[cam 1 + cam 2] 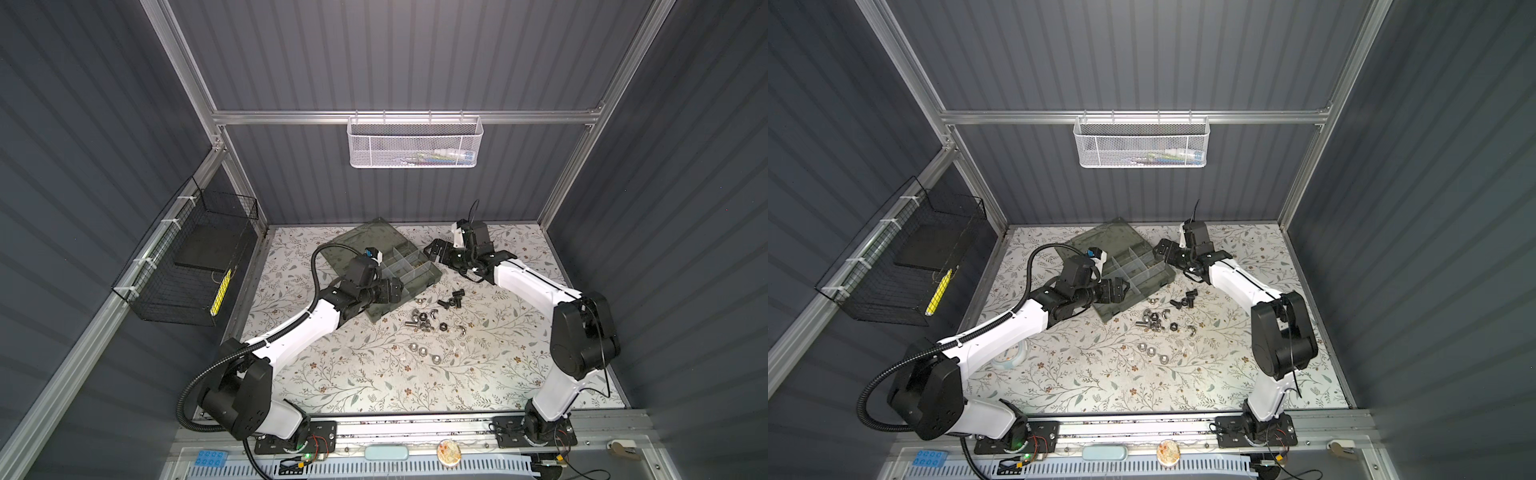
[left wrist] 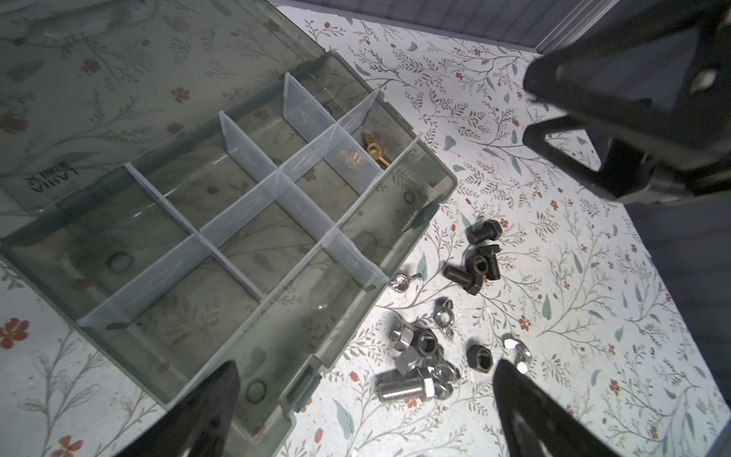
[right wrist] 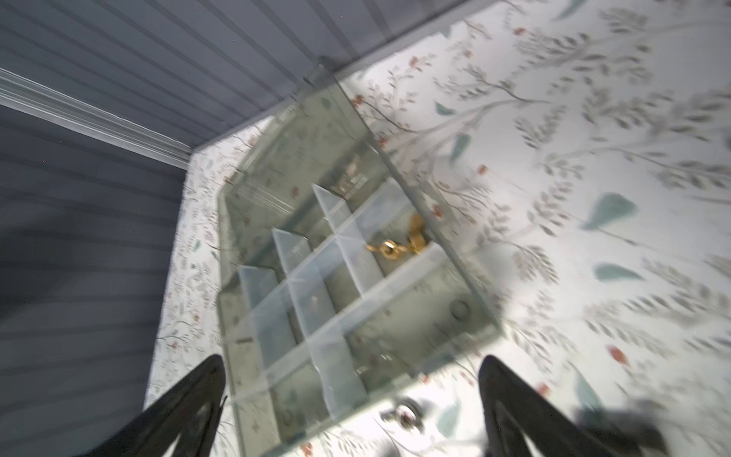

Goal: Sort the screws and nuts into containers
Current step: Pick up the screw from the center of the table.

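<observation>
The containers (image 1: 405, 266) are the divided compartments of a grey-green case whose smoky lid (image 1: 365, 243) lies open behind it. Brass-coloured pieces (image 2: 372, 152) lie in the middle compartment at the case's right end; the other compartments look bare. In front of the case lie black screws (image 1: 453, 299) (image 2: 478, 257), a silver screw (image 2: 403, 385) and a cluster of silver nuts (image 1: 419, 322) (image 2: 419, 340). More nuts (image 1: 424, 351) lie nearer the front. My left gripper (image 1: 395, 289) (image 2: 366, 370) hovers open over the case's near edge. My right gripper (image 1: 434, 249) (image 3: 352, 364) is open and holds nothing above the case's far right corner. The right wrist view is blurred.
A white mesh basket (image 1: 413, 143) hangs on the back rail. A black wire basket (image 1: 187, 257) is fixed to the left wall. One wing nut (image 3: 403, 413) lies right beside the case wall. A pale ring (image 1: 1011, 357) lies under my left arm.
</observation>
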`<state>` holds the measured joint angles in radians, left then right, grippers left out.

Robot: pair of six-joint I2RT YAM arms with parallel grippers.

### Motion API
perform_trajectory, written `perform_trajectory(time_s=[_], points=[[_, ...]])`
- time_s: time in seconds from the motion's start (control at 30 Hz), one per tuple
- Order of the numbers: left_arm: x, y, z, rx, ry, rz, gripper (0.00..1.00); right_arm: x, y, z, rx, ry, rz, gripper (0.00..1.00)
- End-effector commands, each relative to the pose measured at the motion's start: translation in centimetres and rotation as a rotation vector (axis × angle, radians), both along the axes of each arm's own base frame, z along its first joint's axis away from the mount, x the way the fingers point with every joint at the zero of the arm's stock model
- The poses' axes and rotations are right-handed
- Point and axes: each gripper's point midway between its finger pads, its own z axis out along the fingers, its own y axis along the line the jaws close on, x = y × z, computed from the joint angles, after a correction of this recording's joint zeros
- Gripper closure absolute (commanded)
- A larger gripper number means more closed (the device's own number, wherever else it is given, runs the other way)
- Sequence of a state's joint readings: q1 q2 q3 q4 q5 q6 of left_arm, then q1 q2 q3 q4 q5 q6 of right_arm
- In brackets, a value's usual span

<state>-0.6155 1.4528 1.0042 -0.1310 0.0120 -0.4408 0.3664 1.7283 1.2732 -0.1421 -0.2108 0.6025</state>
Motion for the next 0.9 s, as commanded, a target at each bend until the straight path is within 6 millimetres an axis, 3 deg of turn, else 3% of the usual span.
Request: perform_trajectory(time_s=[0.0, 0.17, 0.3, 0.37, 0.43, 0.57, 0.87], points=[[-0.8, -1.4, 0.8, -0.079, -0.013, -0.044, 0.00, -2.2, -3.4, -2.0, -0.128, 0.021, -0.057, 0.01], [-1.8, -3.8, 0.1, -0.111, -0.018, -0.105, 0.00, -5.9, -6.7, -5.6, -0.186, 0.102, -0.102, 0.01], [-2.4, -5.6, -0.8, -0.120, -0.013, -0.140, 0.00, -7.9, -7.9, -8.9, -0.187, 0.177, -0.126, 0.02], [-2.5, -6.0, -1.4, -0.126, 0.002, -0.141, 0.00, -8.5, -8.1, -10.5, -0.197, 0.216, -0.131, 0.05], [-2.7, -6.3, -1.9, -0.135, 0.017, -0.146, 0.00, -8.9, -8.1, -11.8, -0.202, 0.251, -0.127, 0.15], [-3.0, -6.5, -2.5, -0.139, 0.032, -0.151, 0.00, -9.1, -8.5, -13.0, -0.219, 0.269, -0.138, 0.32], [-3.1, -6.0, -2.7, -0.124, 0.028, -0.141, 0.00, -8.0, -8.9, -13.7, -0.278, 0.283, -0.142, 0.47]])
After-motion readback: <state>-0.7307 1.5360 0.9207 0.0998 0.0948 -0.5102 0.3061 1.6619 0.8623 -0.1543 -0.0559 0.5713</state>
